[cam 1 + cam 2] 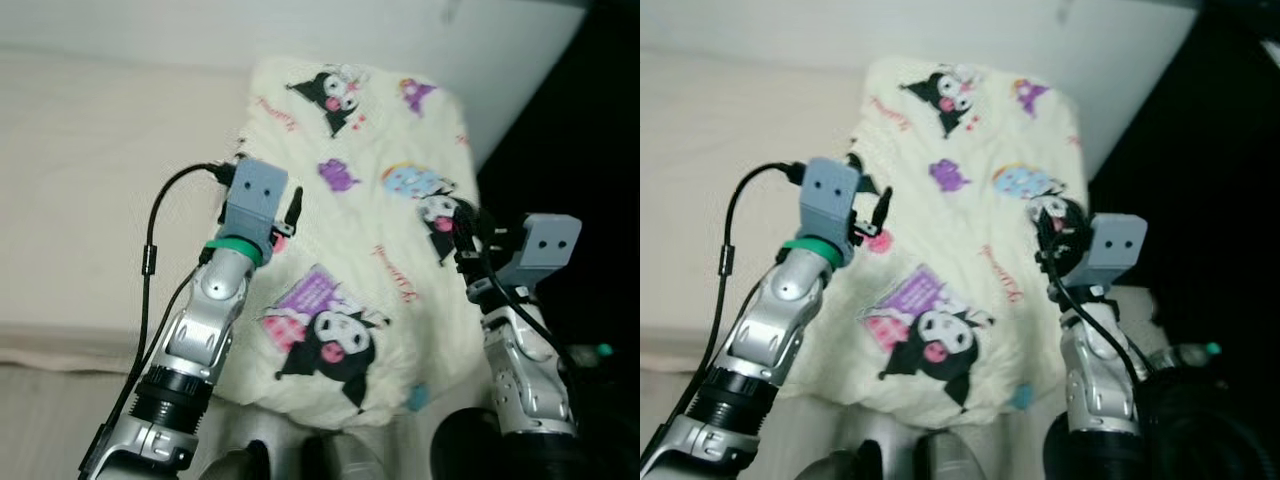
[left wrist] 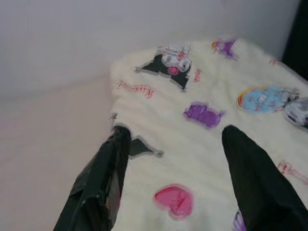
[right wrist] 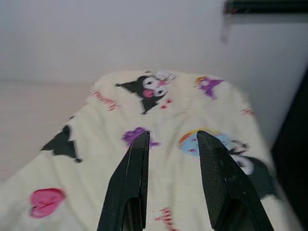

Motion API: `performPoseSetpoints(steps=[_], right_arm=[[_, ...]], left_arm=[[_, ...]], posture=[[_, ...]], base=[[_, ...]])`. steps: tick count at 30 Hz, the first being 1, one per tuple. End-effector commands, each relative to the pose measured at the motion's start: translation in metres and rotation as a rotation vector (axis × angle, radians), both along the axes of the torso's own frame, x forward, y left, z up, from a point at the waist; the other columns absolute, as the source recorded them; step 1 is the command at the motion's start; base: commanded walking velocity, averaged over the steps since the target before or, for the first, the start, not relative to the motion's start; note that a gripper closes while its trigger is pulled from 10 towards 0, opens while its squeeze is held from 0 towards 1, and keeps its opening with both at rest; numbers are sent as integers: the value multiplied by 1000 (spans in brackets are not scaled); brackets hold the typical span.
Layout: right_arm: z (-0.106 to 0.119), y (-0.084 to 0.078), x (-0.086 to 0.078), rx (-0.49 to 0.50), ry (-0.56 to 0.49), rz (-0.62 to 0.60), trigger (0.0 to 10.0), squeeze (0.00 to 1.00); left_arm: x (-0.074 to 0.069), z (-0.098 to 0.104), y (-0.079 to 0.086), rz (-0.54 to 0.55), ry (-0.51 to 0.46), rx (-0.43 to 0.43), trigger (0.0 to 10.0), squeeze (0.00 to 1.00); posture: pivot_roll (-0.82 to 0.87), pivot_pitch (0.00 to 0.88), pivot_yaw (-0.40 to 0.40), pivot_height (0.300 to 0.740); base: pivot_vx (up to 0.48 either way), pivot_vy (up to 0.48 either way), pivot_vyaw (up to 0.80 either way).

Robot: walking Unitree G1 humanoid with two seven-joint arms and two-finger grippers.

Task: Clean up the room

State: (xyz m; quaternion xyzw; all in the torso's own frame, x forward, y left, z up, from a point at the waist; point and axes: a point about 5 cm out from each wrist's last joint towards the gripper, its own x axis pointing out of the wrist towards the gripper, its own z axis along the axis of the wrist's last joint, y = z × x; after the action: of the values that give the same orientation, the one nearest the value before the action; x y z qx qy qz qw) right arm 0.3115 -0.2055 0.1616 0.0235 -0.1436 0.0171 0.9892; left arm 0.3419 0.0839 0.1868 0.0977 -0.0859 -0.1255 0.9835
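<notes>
Both open and empty, the left gripper point(image 2: 175, 159) at nine o'clock and right gripper point(image 3: 173, 159) at three o'clock flank the cartoon-print pillow point(image 1: 370, 230) on the bed point(image 1: 80, 200), likely poised to pinch its edges next.

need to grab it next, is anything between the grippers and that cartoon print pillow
Nothing visible does. The left gripper is open right over the pillow near its left edge, and the right gripper hovers open above its right side.

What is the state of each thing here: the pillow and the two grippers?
Pillow: cream, cartoon-printed, lying flat on the beige bed.
Left gripper: open, fingers apart over the pillow's left side.
Right gripper: open, fingers apart over the pillow's right side.
</notes>
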Motion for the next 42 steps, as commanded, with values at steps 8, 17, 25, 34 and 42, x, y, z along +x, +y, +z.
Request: performPoseSetpoints(steps=[8, 17, 25, 34, 42], right_arm=[[-5, -2, -2, -1, 16, -5, 10000, 0], [-5, -2, -2, -1, 17, -4, 10000, 0], [-5, -2, -2, -1, 19, -5, 10000, 0], [-5, -2, -1, -1, 20, -5, 10000, 0], [-7, -2, 0, -12, 28, -7, 10000, 0]], left_arm=[[-4, 1, -5, -23, -36, 25, 10000, 0], [-6, 2, -7, -37, -55, 32, 10000, 0], [-6, 2, -8, -48, -48, 25, 10000, 0], [-6, 1, -8, -45, -52, 33, 10000, 0], [-6, -1, -8, -49, -35, 20, 10000, 0]], posture=[[-163, 142, -16, 740], [-162, 142, -16, 740], [-163, 143, -17, 740], [-163, 141, -16, 740], [-164, 136, -15, 740]], base=[[0, 111, 0], [0, -373, 0], [0, -99, 0], [0, -396, 0], [0, 0, 274]])
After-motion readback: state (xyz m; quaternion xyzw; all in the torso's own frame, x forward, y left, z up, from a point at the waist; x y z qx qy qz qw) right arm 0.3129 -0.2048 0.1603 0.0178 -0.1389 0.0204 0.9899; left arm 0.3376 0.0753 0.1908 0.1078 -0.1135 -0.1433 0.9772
